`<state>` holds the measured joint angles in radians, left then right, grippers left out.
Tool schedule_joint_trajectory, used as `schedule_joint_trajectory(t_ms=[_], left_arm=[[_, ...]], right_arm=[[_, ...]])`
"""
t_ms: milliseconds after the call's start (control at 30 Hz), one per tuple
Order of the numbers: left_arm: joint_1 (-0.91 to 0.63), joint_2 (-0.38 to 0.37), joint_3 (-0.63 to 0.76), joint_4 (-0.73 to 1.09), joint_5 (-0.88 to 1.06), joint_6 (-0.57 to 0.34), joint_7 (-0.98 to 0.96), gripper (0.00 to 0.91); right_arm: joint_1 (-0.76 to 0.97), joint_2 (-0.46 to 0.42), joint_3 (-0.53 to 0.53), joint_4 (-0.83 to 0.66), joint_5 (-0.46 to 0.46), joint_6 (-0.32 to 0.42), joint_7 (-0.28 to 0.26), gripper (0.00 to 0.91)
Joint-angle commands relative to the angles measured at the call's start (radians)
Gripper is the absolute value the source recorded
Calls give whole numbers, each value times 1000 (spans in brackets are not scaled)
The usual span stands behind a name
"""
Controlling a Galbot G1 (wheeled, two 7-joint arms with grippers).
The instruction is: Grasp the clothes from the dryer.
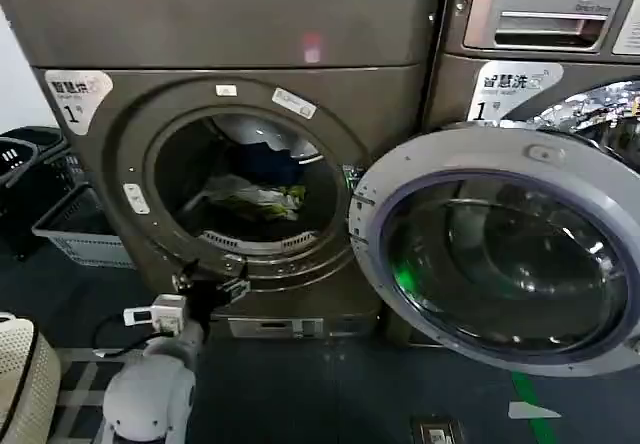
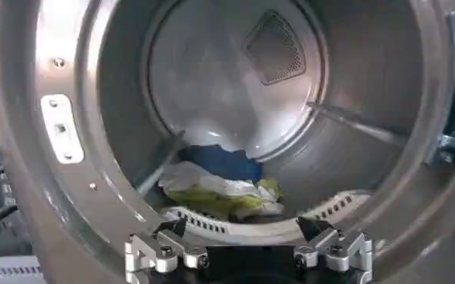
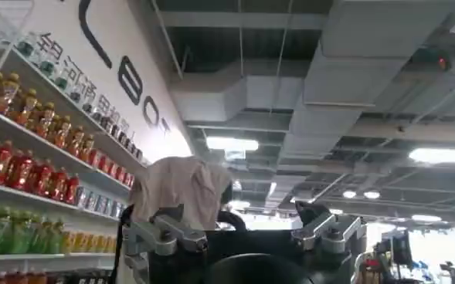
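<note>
**Left gripper at the porthole lip, clothes deep inside**

Fingers spread and empty, the left gripper (image 2: 249, 251) sits at the dryer (image 1: 120, 34) rim. Clothes (image 2: 219, 184) lie on the drum floor, well inside. Advancing low risks striking the rim; the right gripper (image 3: 242, 235), also spread, points ceilingward.

On my head feed, right of the open machine, I see a neighbouring machine with a silver LG panel (image 1: 552, 6) and a white sticker (image 1: 512, 89) marked "1". Far left on the dark floor sits a grey slatted laundry basket (image 1: 82, 232), with a black basket (image 1: 25, 164) just beyond it. A green floor marking (image 1: 532, 409) lies near right. On my right wrist feed I see store shelves of bottled drinks (image 3: 34, 147) and ceiling lights (image 3: 232, 143).
</note>
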<state>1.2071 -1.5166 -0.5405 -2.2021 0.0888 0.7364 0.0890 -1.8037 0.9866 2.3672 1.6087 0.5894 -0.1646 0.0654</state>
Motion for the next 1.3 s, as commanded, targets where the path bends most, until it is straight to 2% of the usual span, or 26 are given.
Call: schedule_joint_trajectory(t_ms=[33,1300], left_arm=[[2,1,0,0,0,49,0,907],[11,3,-5,7,7,49,2,907]], right_arm=[[1,-1,2,-5,-1,1,-1,907],[13,6,-13,-16,-8,13,-7,907]])
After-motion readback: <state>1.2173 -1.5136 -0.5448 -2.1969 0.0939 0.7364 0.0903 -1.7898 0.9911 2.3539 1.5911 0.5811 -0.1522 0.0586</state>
